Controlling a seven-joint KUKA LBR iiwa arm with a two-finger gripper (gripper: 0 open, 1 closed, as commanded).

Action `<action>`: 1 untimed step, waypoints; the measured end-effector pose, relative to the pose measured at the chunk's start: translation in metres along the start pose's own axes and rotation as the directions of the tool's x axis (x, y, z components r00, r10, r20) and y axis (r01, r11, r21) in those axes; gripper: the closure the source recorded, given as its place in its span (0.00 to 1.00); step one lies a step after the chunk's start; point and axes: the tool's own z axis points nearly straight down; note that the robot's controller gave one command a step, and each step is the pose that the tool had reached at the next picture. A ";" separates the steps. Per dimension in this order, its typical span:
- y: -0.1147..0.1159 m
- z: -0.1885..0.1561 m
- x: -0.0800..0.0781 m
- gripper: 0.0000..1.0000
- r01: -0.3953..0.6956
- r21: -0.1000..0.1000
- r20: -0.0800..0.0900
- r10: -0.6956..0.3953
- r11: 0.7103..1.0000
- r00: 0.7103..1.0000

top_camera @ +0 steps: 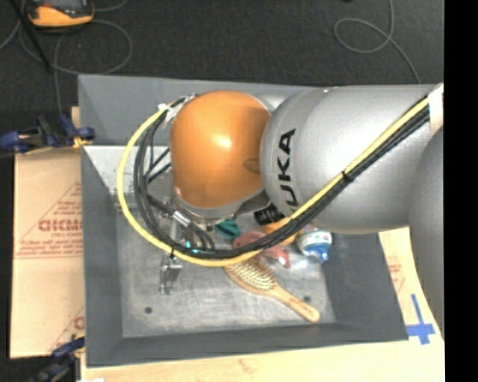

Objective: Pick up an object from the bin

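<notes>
a: wooden hairbrush [270, 287] is lying in the grey bin [104, 298] toward the near wall, handle pointing right; a small heap [284, 255] is sitting behind it.
b: end effector [169, 277] is hanging over bare floor left of the brush. open or closed: cannot tell.

On the dark floor [239, 37] at top left, an orange-and-black device [58, 13], thin cables [45, 60] trailing beside it. Down in the grey bin [224, 352], toward its right, a wooden hairbrush [261, 282] lying flat, handle pointing lower right. Just above it, a red-pink item [278, 257], a blue-and-white one [317, 245] and a small green piece [226, 226].
</notes>
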 end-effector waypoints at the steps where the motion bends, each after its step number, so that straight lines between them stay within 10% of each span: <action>1: -0.001 -0.003 -0.001 0.00 -0.002 -0.001 0.005 0.002 1.000 1.000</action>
